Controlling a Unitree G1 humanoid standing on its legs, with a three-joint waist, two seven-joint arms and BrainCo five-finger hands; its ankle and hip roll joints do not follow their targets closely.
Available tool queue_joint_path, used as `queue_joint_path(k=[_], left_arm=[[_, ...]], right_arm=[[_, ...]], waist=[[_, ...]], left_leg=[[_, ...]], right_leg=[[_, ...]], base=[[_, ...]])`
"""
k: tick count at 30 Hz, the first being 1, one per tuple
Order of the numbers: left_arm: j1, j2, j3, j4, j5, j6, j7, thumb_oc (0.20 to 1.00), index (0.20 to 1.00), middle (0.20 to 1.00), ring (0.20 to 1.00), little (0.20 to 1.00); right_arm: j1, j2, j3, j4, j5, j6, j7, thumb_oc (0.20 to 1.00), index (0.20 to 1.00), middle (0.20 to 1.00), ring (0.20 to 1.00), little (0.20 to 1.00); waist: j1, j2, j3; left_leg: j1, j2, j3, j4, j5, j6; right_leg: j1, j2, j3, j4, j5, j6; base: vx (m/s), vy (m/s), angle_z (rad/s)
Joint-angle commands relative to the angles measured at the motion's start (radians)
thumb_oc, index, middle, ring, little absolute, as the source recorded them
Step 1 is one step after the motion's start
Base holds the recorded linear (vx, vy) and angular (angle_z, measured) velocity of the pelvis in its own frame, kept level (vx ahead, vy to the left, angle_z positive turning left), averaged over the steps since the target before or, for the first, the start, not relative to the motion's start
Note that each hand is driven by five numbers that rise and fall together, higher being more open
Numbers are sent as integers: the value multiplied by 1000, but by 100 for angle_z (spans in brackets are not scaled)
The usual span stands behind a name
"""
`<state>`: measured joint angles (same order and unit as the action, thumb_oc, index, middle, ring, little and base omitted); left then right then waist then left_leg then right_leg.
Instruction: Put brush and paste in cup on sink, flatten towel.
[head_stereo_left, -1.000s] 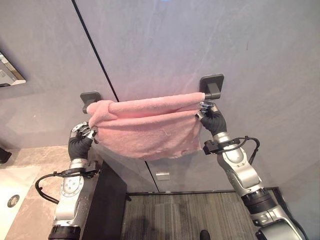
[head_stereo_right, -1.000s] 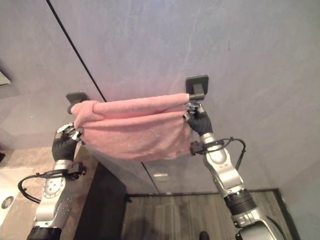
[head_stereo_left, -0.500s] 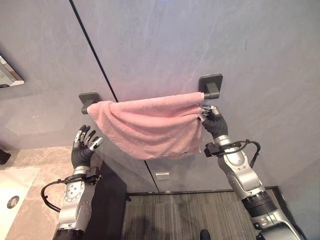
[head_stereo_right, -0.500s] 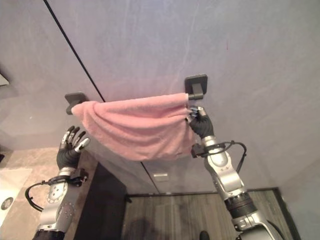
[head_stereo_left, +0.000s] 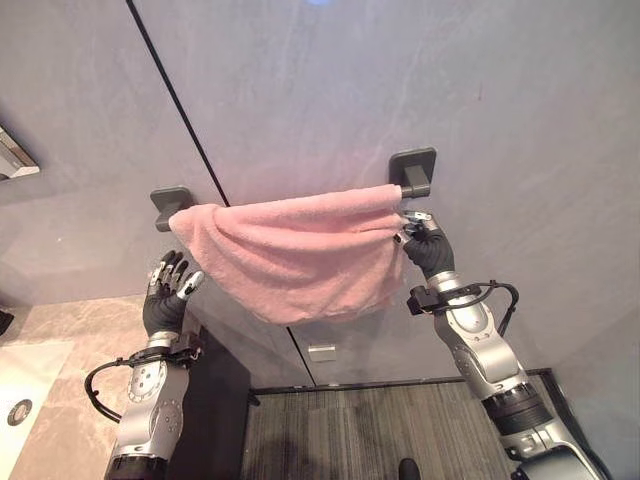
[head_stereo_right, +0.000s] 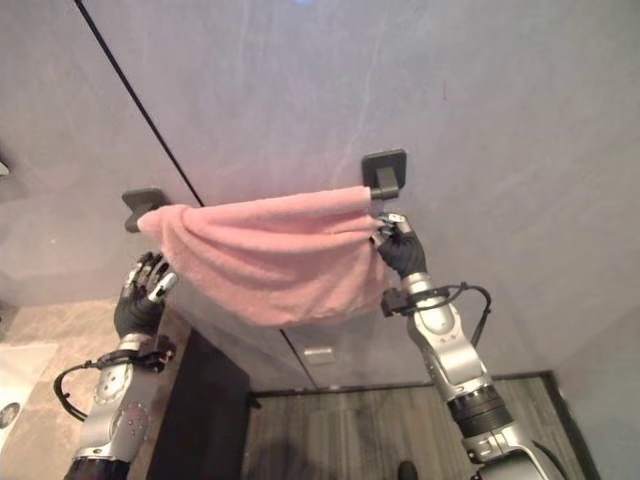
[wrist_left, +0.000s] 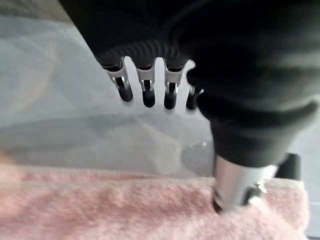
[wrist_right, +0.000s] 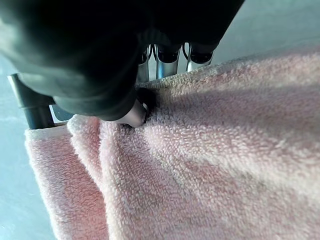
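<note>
Overhead, pink towel (head_stereo_left: 300, 255) on rail, right hand (head_stereo_left: 425, 243) pinching its end; left hand (head_stereo_left: 165, 295) open, just below

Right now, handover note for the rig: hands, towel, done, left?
Left hand: open, free, below the towel's left end.
Right hand: fingers pinching the pink towel at its right edge, by the right bracket.
Towel hangs over the wall bar, spanning both brackets, but bunched and sagging in folds.
Brush, paste and cup: can't confirm from here.
Left: spread the towel flat.
</note>
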<state>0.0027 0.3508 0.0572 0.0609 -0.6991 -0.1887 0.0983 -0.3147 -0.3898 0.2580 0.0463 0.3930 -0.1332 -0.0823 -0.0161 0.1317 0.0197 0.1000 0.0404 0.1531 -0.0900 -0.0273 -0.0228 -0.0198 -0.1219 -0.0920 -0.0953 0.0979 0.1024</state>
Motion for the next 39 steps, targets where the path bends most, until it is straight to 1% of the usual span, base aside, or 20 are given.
queue_joint_path(k=[1, 2, 3, 4, 5, 8, 9, 11, 15, 17, 22, 25, 28, 31, 32, 33, 36, 37, 38, 39], left_arm=[[-73, 130, -26, 8, -21, -40, -32, 683, 683, 683, 683, 683], [-77, 133, -28, 0, -33, -39, -40, 561, 561, 561, 561, 561], [-84, 142, -33, -9, -41, -39, -52, 523, 523, 523, 523, 523], [-87, 145, -37, -12, -46, -40, -57, 514, 514, 514, 514, 514], [-90, 152, -35, -19, -52, -44, -62, 454, 454, 454, 454, 454], [-92, 154, -36, -31, -68, -46, -72, 404, 404, 404, 404, 404], [-93, 156, -36, -41, -70, -50, -75, 291, 291, 291, 291, 291], [-93, 157, -34, -50, -69, -55, -75, 206, 206, 206, 206, 206], [-81, 162, -15, -68, -57, -60, -71, 200, 200, 200, 200, 200], [-64, 186, 51, -117, -47, -84, -58, 200, 200, 200, 200, 200], [-32, 158, 92, -134, -44, -100, -38, 200, 200, 200, 200, 200], [10, 121, 89, -103, -21, -84, -17, 200, 200, 200, 200, 200], [42, 112, 120, -127, -30, -88, -30, 200, 200, 200, 200, 200], [54, 97, 108, -107, -15, -81, -26, 200, 200, 200, 200, 200], [55, 115, 96, -76, 69, -71, -9, 200, 200, 200, 200, 200], [58, 125, 86, -58, 109, -56, 2, 200, 200, 200, 200, 200], [64, 135, 79, -18, 131, -41, 10, 200, 200, 200, 200, 200], [64, 137, 84, -11, 140, -40, 14, 416, 416, 416, 416, 416], [64, 137, 84, -11, 140, -40, 14, 485, 485, 485, 485, 485], [68, 136, 86, -13, 144, -41, 5, 1000, 1000, 1000, 1000, 1000]], right_arm=[[-12, 44, -4, -20, 25, -57, 11, 200, 200, 200, 200, 200], [-12, 42, -6, -20, 24, -57, 13, 200, 200, 200, 200, 200], [-11, 41, -6, -17, 26, -56, 16, 200, 200, 200, 200, 200], [-10, 40, -5, -17, 27, -56, 18, 200, 200, 200, 200, 200], [-9, 38, -5, -16, 28, -56, 21, 200, 200, 200, 200, 200], [-7, 37, -4, -18, 31, -56, 28, 200, 200, 200, 200, 200], [-6, 35, -2, -17, 33, -56, 33, 200, 200, 200, 200, 200], [-5, 35, -1, -15, 35, -58, 34, 200, 200, 200, 200, 200], [-2, 32, -2, -15, 33, -57, 39, 200, 200, 200, 200, 200], [-4, 24, -18, -38, 38, -65, 43, 200, 200, 200, 200, 200], [-1, 27, -32, -59, 38, -78, 44, 200, 200, 200, 200, 200], [8, 31, -25, -50, 28, -67, 40, 200, 200, 200, 200, 200], [14, 28, -34, -64, 26, -66, 49, 200, 200, 200, 200, 200], [19, 28, -36, -54, 23, -69, 46, 200, 200, 200, 200, 200], [19, 32, -34, -41, 22, -68, 40, 200, 200, 200, 200, 200], [17, 39, -29, -36, 24, -65, 41, 200, 200, 200, 200, 200], [12, 42, -5, -19, 18, -51, 47, 200, 200, 200, 200, 200], [7, 42, -2, -17, 16, -47, 45, 200, 200, 200, 200, 200], [7, 42, -2, -17, 16, -47, 45, 200, 200, 200, 200, 200], [10, 40, -7, -17, 20, -48, 44, 200, 200, 200, 200, 200]], waist=[[-14, -76, -58], [-15, -76, -59], [-17, -76, -59], [-17, -76, -59], [-18, -76, -59], [-18, -75, -59], [-19, -75, -59], [-18, -74, -58], [-14, -73, -58], [-5, -73, -57], [1, -75, -55], [8, -74, -55], [13, -76, -56], [13, -76, -57], [14, -76, -57], [15, -75, -57], [15, -72, -60], [14, -72, -62], [14, -72, -62], [13, -72, -65]], left_leg=[[-65, -3, 12, 27, 34, -28], [-66, -3, 12, 27, 34, -28], [-67, -4, 12, 26, 33, -27], [-68, -4, 12, 26, 33, -27], [-68, -5, 12, 25, 32, -27], [-68, -6, 12, 26, 31, -26], [-67, -6, 12, 26, 30, -26], [-68, -7, 12, 28, 28, -26], [-68, -10, 11, 31, 26, -25], [-68, -11, 7, 36, 22, -25], [-70, -13, 4, 42, 17, -24], [-73, -15, 3, 48, 14, -23], [-74, -17, 0, 54, 10, -20], [-73, -17, -1, 56, 8, -20], [-72, -17, -1, 56, 8, -20], [-71, -17, -1, 56, 8, -20], [-68, -16, 2, 55, 8, -20], [-65, -16, 2, 53, 9, -20], [-65, -16, 2, 53, 9, -20], [-63, -16, 3, 48, 10, -20]], right_leg=[[61, -114, -18, 23, -37, 60], [59, -114, -17, 23, -37, 61], [56, -115, -14, 22, -36, 62], [55, -115, -12, 22, -35, 62], [54, -114, -10, 21, -35, 62], [52, -115, -9, 22, -36, 63], [52, -116, -8, 22, -36, 63], [52, -117, -7, 22, -35, 64], [55, -120, -7, 22, -36, 65], [61, -120, -12, 23, -40, 64], [61, -121, -14, 26, -44, 63], [64, -123, -17, 27, -45, 62], [69, -124, -21, 29, -49, 62], [71, -124, -22, 30, -50, 61], [72, -123, -22, 31, -50, 61], [73, -124, -22, 31, -50, 61], [74, -125, -24, 33, -50, 61], [76, -124, -23, 31, -51, 61], [76, -124, -23, 31, -51, 61], [75, -124, -22, 30, -51, 61]], base=[[0, 0, 0], [0, 0, 0], [0, 0, 0], [0, 0, 0], [0, 0, 0], [0, 0, 0], [0, 0, 0], [0, 0, 0], [0, 0, 0], [0, 0, 0], [0, 0, 0], [0, 0, 0], [0, 0, 0], [0, 0, 0], [0, 0, 0], [0, 0, 0], [0, 0, 0], [0, 0, 0], [0, 0, 0], [0, 0, 0]])
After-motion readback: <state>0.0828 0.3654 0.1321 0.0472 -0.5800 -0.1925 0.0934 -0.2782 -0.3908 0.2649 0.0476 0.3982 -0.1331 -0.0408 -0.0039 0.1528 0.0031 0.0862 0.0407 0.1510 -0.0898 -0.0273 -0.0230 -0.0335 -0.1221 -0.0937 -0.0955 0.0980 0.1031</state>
